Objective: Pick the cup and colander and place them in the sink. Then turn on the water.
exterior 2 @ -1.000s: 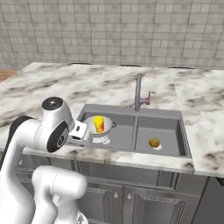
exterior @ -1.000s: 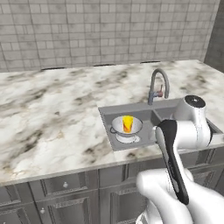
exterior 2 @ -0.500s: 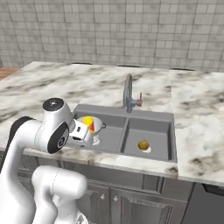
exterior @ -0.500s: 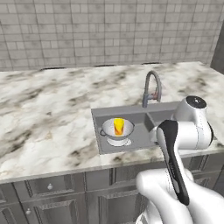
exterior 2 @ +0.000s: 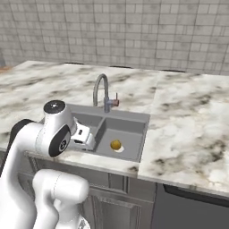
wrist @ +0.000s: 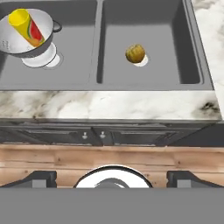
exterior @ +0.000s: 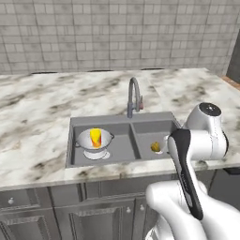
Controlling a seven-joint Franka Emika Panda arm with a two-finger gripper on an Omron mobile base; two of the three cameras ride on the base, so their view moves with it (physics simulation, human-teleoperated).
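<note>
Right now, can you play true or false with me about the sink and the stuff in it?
1. The cup is standing inside the colander. True.
2. The colander is out on the counter. False: it sits in the left basin of the sink.
3. Water is pouring from the faucet. False: no stream shows at the spout.
4. A yellowish-brown ball lies in the right basin. True.
5. The gripper is holding the cup. False: its jaws are open and empty, back over the cabinet fronts before the sink.
</note>
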